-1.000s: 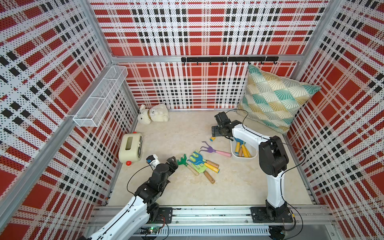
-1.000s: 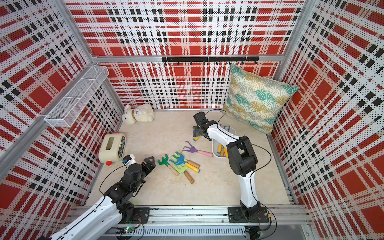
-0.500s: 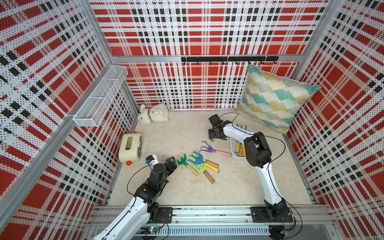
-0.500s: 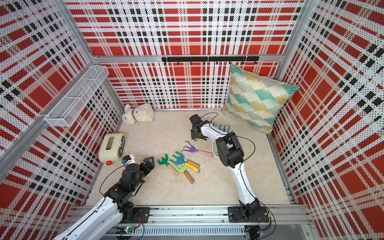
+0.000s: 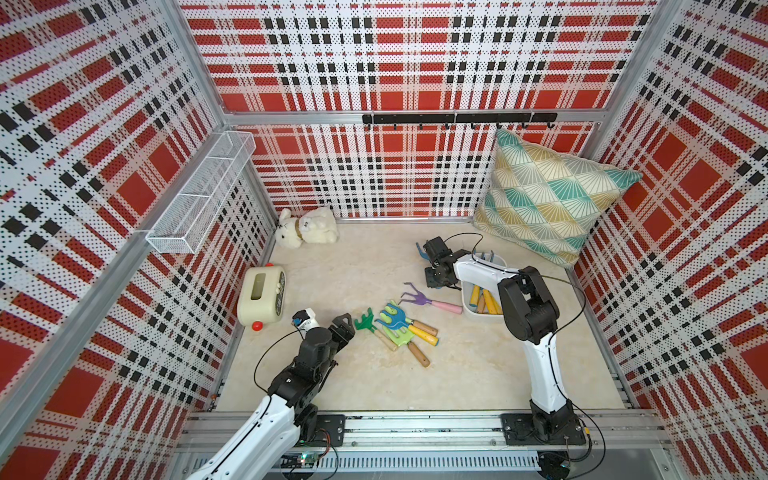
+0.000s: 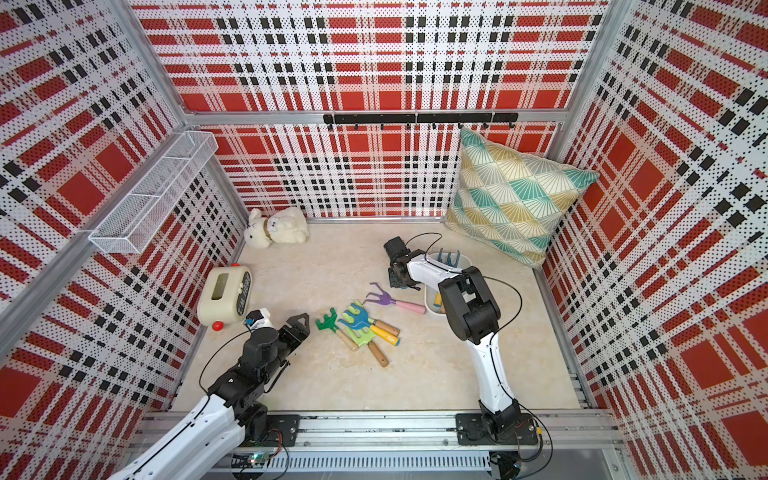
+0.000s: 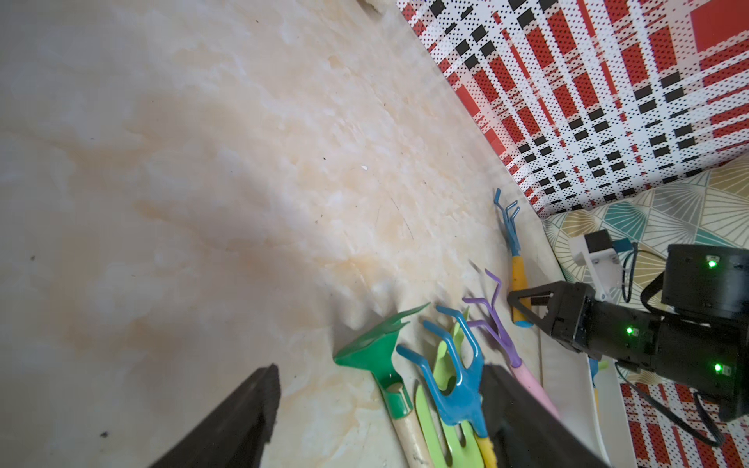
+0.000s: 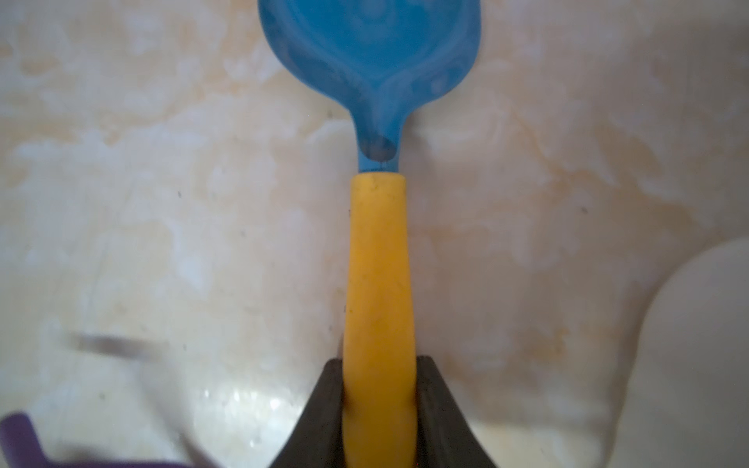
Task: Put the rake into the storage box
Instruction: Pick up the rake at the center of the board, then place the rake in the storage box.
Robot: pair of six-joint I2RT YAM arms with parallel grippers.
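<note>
Glossy desk [image 5: 478,374]; smooth plastic storage box [image 5: 478,317]; rake [image 8: 377,227] with shiny plastic head, matt yellow handle; woven cloth pillow [image 5: 552,199]; fluffy plush dog [image 5: 309,228]

The cream box [image 6: 224,301] bears white lettering on its dark side (seemingly "I'M HERE").

Floor [image 5: 353,270] between plush [image 5: 307,227] and tool pile [image 5: 399,332] free; right arm [image 5: 482,270] overhangs storage box [image 5: 466,311].
</note>
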